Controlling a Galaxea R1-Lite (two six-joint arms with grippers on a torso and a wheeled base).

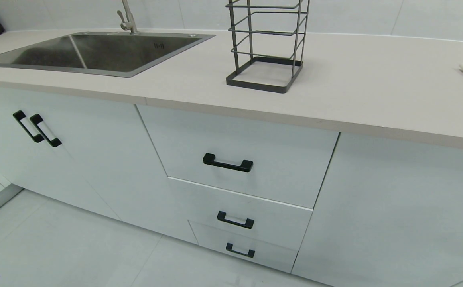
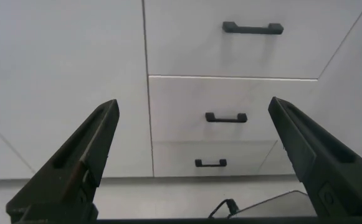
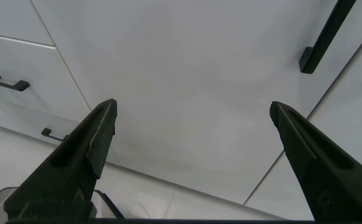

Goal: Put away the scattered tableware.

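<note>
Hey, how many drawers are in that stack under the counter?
3. The top drawer sits just below the countertop, the middle drawer is under it, and the bottom drawer is lowest, near the floor. All are shut; none looks hidden.

No text, label or number is legible

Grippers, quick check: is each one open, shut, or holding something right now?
Left gripper: open, holding nothing.
Right gripper: open, holding nothing.
</note>
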